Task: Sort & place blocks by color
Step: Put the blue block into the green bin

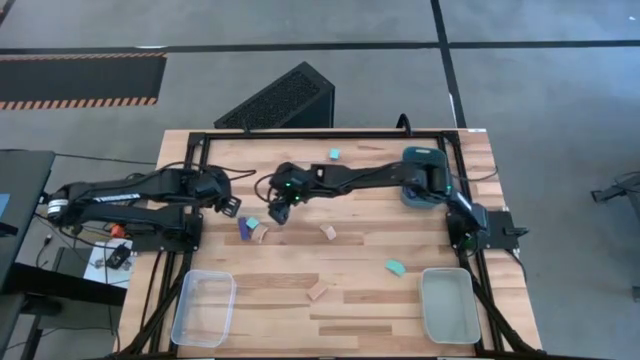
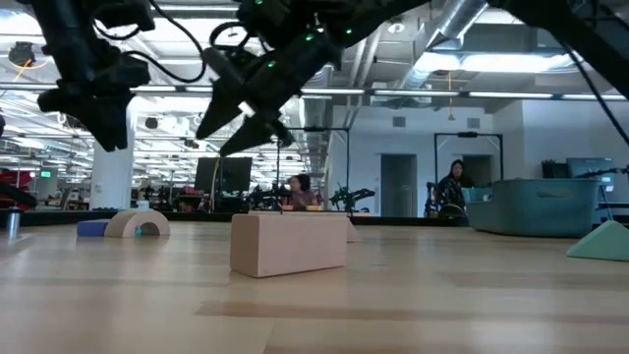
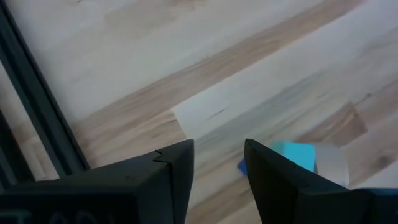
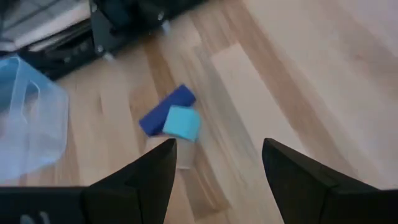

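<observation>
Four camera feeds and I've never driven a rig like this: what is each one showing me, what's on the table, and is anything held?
Two dark robot arms work at a wooden table. The high view looks straight down; the low view looks level across the table; each wrist view looks past that arm's own fingers.

The right gripper hangs open and empty near mid-table, over a small cluster: a cyan cube against a dark blue bar. The left gripper waits just left of it, also open and empty.

Other blocks lie scattered, including a pale wood block. A clear tray and a grey tray sit at the near edge.
</observation>
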You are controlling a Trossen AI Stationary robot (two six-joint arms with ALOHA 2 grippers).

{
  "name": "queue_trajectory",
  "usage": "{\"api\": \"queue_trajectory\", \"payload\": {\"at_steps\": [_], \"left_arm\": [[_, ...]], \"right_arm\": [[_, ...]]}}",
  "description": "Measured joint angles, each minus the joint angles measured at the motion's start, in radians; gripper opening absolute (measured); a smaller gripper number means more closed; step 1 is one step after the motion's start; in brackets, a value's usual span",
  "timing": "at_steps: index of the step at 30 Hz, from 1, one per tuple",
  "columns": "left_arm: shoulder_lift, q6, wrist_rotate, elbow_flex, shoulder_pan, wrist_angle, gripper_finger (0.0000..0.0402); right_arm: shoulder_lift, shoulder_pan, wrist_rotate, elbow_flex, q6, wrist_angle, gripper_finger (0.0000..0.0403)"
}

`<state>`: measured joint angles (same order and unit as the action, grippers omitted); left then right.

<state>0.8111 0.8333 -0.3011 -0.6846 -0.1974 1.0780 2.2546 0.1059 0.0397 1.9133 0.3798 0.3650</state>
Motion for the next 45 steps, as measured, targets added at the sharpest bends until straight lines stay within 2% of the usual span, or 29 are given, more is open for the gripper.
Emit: {"api": "queue_trajectory", "payload": {"at_steps": [7, 17, 27, 31, 45], "left_arm": [[-0.069, 0.0, -0.009, 0.0, -0.001, 0.036, 0.0128], [-0.1, -0.014, 0.007, 0.0, -0.001, 0.075, 0.0128], [-0.1, -0.001, 0.002, 0.0, 0.0, 0.075, 0.0128], [-0.1, -0.008, -0.021, 0.0, 0.0, 0.069, 0.0128], [-0.1, -0.048, -0.082, 0.0, 0.0, 0.0, 0.0128]], "right_arm": [[0.16, -0.026, 0.025, 0.185, -0.072, -0.018, 0.0258], [0.336, -0.07, 0.016, 0.402, -0.266, -0.031, 0.0232], [0.353, -0.087, 0.042, 0.411, -0.481, -0.081, 0.0228], [0.353, -0.076, 0.042, 0.41, -0.502, -0.073, 0.0228], [0.353, -0.057, 0.041, 0.41, -0.504, 0.178, 0.0228]]}}
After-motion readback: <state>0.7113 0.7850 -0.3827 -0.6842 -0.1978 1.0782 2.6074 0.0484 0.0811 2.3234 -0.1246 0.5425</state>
